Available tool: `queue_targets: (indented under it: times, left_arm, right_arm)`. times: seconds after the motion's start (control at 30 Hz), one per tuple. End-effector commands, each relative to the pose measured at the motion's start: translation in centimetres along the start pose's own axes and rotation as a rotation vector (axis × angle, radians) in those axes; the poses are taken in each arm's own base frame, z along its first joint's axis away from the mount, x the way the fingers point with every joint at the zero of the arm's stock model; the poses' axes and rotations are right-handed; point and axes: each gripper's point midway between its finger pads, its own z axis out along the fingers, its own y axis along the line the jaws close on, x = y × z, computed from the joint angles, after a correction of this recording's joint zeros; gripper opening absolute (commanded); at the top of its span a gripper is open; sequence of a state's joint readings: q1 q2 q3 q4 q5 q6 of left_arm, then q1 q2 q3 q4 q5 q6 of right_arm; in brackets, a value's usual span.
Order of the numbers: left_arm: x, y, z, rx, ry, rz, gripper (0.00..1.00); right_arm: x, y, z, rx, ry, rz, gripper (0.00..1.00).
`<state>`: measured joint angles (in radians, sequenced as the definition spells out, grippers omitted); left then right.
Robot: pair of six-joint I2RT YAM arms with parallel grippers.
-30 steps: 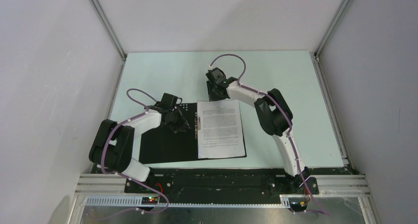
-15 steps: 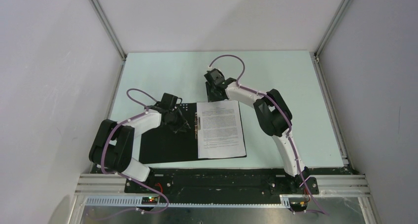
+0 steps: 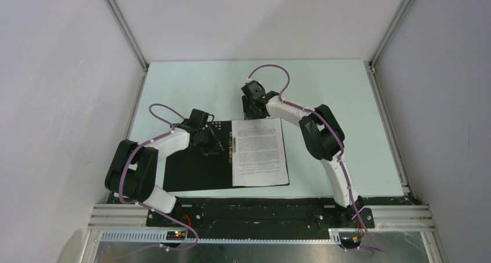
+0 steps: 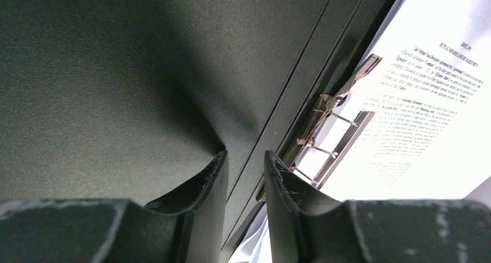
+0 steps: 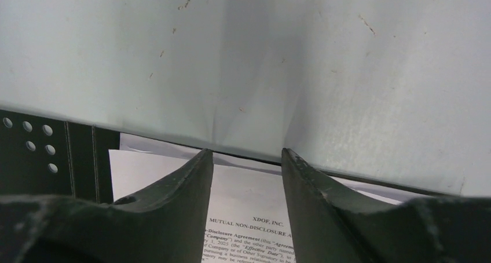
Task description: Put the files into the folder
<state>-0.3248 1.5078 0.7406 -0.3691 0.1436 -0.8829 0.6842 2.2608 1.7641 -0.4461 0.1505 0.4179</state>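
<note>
The folder (image 3: pixel 191 170) lies open on the table, black inside up. A printed sheet (image 3: pixel 259 152) lies on its right half, beside the metal clip (image 4: pixel 330 135) at the spine. My left gripper (image 3: pixel 213 146) hovers low over the folder's left half near the spine, its jaws a little apart and empty (image 4: pixel 246 156). My right gripper (image 3: pixel 253 113) is open and empty at the sheet's far edge (image 5: pixel 247 153), fingertips on either side of the heading. The edge of a second white sheet (image 5: pixel 150 144) shows under the printed one (image 5: pixel 246 199).
The pale green table (image 3: pixel 324 89) extends behind and to the right of the folder. White walls with metal posts close in the left, back and right. The arms' black base rail (image 3: pixel 249 214) runs along the near edge.
My right gripper has shifted very slightly at the sheet's far edge. The left arm, the folder and the sheets have not visibly moved.
</note>
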Motion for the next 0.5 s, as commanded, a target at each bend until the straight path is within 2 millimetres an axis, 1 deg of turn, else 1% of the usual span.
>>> queue_targets:
  times: [0.0, 0.03, 0.1, 0.2, 0.23, 0.27, 0.3, 0.33, 0.37, 0.4, 0.43, 0.47]
  left_arm:
    - [-0.9, -0.2, 0.0, -0.009, -0.025, 0.0, 0.35]
    - [-1.0, -0.2, 0.0, -0.009, -0.027, 0.0, 0.36]
    - [-1.0, -0.2, -0.1, -0.004, -0.028, 0.001, 0.36]
    - [-1.2, -0.7, -0.6, 0.016, -0.039, 0.005, 0.36]
    - [-1.2, -0.8, -0.7, 0.02, -0.042, 0.006, 0.36]
    - [-1.3, -1.0, -1.0, 0.03, -0.049, 0.006, 0.36]
    - [-1.4, -1.2, -1.2, 0.037, -0.053, 0.007, 0.36]
    - [-1.5, -1.5, -1.5, 0.047, -0.06, 0.008, 0.36]
    - [-1.6, -1.6, -1.6, 0.053, -0.065, 0.01, 0.36]
    - [-1.7, -1.8, -2.0, 0.064, -0.073, 0.013, 0.36]
    - [-1.8, -2.0, -2.1, 0.07, -0.075, 0.013, 0.36]
    - [-1.9, -2.1, -2.4, 0.08, -0.08, 0.012, 0.37]
  right_arm:
    - [-3.5, -0.1, -3.2, 0.001, -0.059, 0.007, 0.55]
    - [-4.4, 0.1, -3.7, -0.005, -0.075, 0.008, 0.6]
    - [-5.4, 0.4, -5.0, -0.016, -0.094, 0.005, 0.65]
    - [-6.2, 0.9, -7.4, -0.029, -0.116, -0.001, 0.65]
    - [-6.0, 1.2, -7.8, -0.031, -0.113, -0.004, 0.65]
    - [-6.1, 1.4, -8.8, -0.038, -0.117, -0.001, 0.65]
    - [-5.7, 1.8, -9.6, -0.051, -0.115, -0.005, 0.63]
    - [-5.4, 2.1, -10.0, -0.058, -0.111, 0.001, 0.62]
    - [-4.5, 2.5, -10.7, -0.069, -0.102, 0.001, 0.61]
    - [-3.2, 2.4, -10.5, -0.064, -0.078, -0.001, 0.6]
    - [-2.8, 3.2, -11.3, -0.083, -0.079, 0.003, 0.59]
    - [-1.7, 3.3, -11.3, -0.082, -0.057, 0.0, 0.58]
